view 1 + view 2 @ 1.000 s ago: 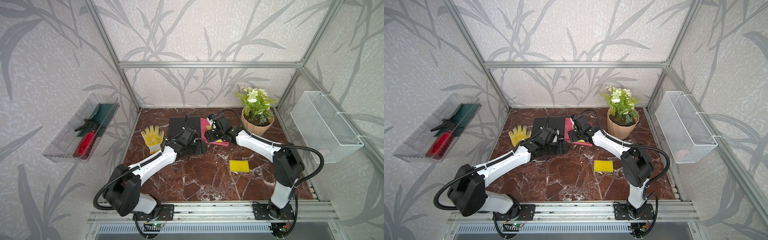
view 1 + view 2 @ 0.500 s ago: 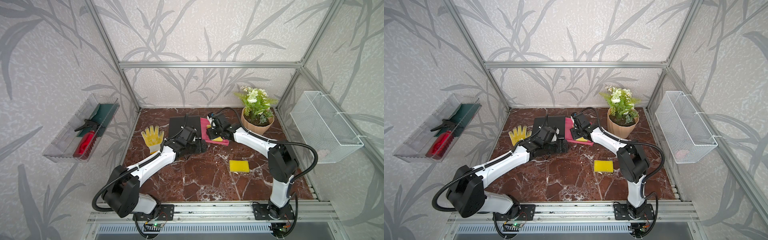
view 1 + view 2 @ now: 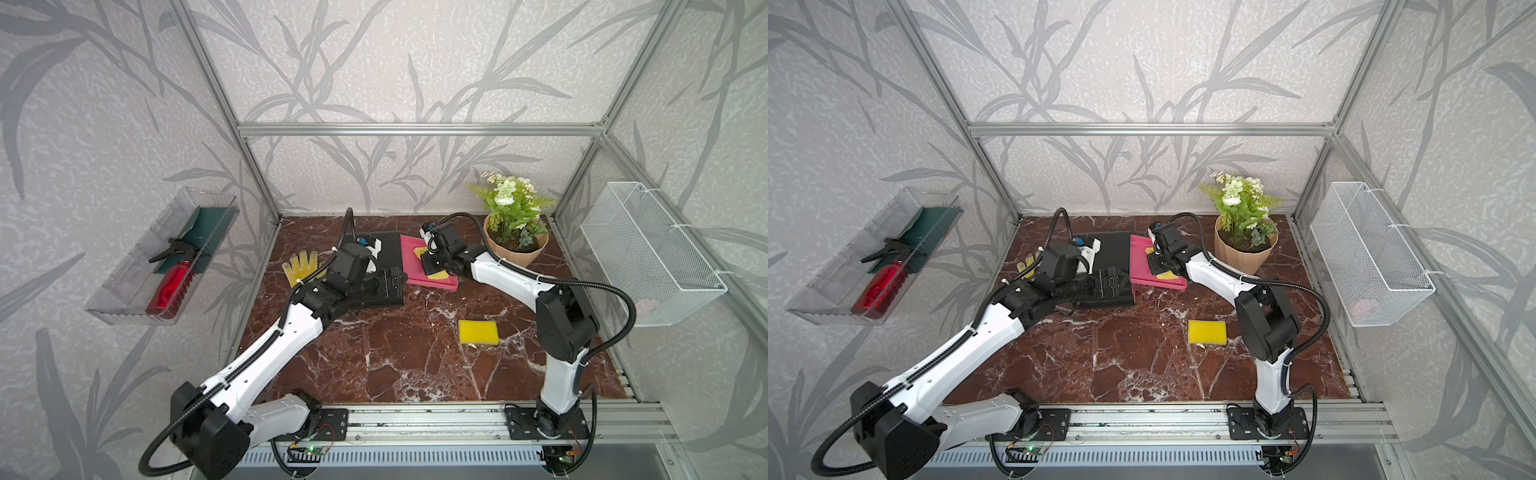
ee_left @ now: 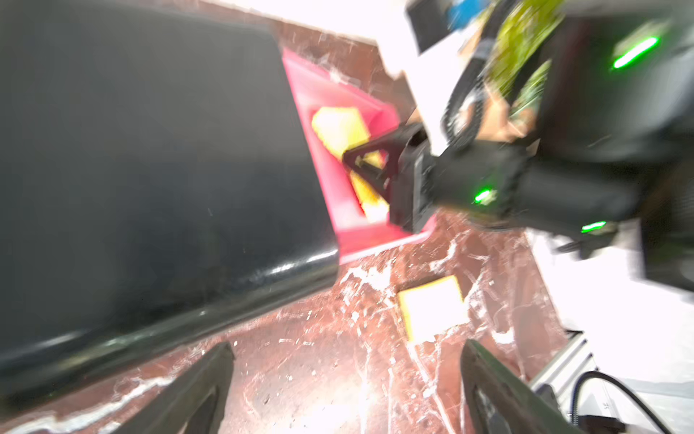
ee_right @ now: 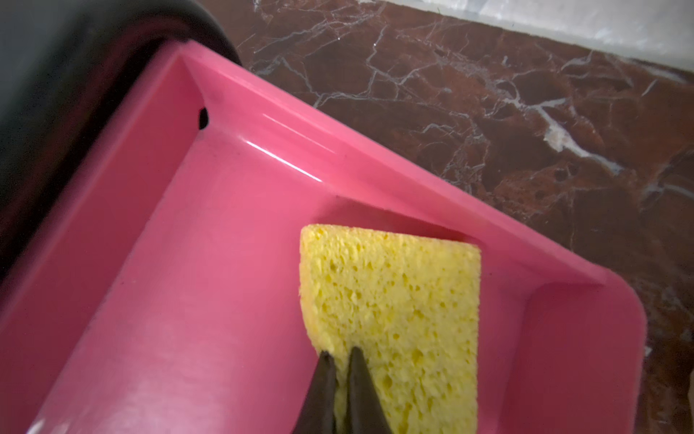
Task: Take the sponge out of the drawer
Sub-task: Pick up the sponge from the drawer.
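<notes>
Your right gripper (image 5: 340,362) is clenched on the sponge (image 5: 394,300), which lies in the drawer (image 5: 225,225) against a side wall, so the grasp looks made; next, lift it straight up over the rim, left gripper (image 4: 345,394) hanging open and empty.

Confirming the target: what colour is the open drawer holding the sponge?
Pink drawer, clearest in the right wrist view; the sponge inside is yellow.
</notes>
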Controlling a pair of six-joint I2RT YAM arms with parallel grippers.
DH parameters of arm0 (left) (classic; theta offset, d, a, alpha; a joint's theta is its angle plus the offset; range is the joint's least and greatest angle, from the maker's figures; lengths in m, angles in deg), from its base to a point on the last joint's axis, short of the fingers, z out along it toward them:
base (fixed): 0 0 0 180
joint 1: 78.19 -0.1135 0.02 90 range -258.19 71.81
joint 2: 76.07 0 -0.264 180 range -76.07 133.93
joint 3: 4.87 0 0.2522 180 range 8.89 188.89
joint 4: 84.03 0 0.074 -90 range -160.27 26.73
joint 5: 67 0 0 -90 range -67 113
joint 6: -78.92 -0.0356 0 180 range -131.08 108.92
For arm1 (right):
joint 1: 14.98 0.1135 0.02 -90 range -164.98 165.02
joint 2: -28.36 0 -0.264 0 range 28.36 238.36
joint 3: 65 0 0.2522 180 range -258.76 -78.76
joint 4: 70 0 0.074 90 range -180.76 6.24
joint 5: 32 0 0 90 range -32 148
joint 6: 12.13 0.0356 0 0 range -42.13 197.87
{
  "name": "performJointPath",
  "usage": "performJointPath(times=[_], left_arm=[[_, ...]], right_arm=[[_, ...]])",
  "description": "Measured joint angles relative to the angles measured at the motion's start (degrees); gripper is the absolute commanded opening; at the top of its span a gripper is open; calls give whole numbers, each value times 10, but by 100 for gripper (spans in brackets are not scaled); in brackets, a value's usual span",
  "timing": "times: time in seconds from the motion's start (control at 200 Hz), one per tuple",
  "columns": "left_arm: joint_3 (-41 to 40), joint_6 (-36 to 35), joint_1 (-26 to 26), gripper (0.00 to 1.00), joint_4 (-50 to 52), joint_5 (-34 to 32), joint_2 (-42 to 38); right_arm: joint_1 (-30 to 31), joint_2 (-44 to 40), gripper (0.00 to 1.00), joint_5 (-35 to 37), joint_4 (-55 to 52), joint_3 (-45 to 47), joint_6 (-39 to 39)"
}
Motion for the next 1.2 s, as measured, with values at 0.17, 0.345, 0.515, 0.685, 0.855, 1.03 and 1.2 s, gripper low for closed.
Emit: performJointPath(times=[0.17,0.345,0.515,0.685,0.855,1.03,1.2], left_arm=[[82,-17,-31,89,56,33,12],[162,-41,-60,81,124,78,70],[225,-58,-70,76,156,137,132],[228,-55,-70,74,162,195,143],[226,-54,-70,73,164,226,142],[226,-61,-70,67,178,228,143],[229,-71,-70,56,194,233,148]], right_arm=[[16,-88,7,8,17,56,-93],[59,-213,7,-9,37,99,-216],[113,-265,7,-2,42,116,-324],[137,-278,7,-10,43,128,-390],[137,-294,6,-28,43,138,-434],[137,-294,6,-47,35,138,-464],[137,-293,7,-62,17,133,-483]])
